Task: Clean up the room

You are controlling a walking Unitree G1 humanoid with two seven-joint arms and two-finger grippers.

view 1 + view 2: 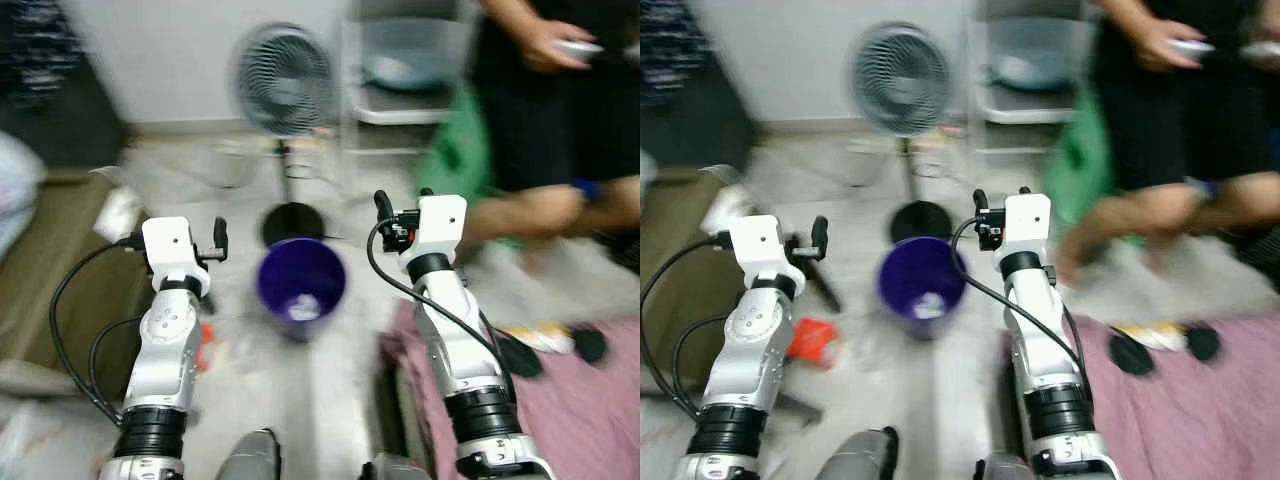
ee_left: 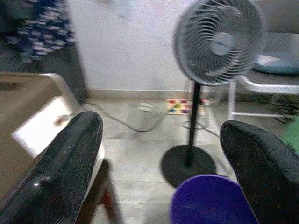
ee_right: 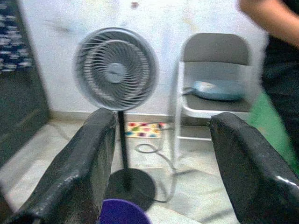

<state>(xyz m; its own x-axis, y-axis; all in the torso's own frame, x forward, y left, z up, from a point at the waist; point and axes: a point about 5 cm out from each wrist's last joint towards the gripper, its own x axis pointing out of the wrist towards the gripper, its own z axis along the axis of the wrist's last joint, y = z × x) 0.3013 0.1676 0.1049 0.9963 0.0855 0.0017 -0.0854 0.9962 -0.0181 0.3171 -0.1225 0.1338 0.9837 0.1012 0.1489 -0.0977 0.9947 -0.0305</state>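
Glossy black left gripper (image 2: 159,172) fingers spread; round purple bucket (image 1: 301,285) ahead.

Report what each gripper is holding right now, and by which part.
Nothing is held. The left gripper and the right gripper both stand open and empty on either side of the purple bucket.

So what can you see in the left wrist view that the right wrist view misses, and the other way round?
Left wrist view: a brown piece of furniture off to one side with a pale patch on it, a clear container on the floor by the wall, and much more of the purple bucket.

Right wrist view: much more of the grey folding chair with a bluish item on its seat, and a person's arm at the edge.

Both: open black fingers, the standing fan, the colourful item on the floor by the wall, and the bucket's rim.
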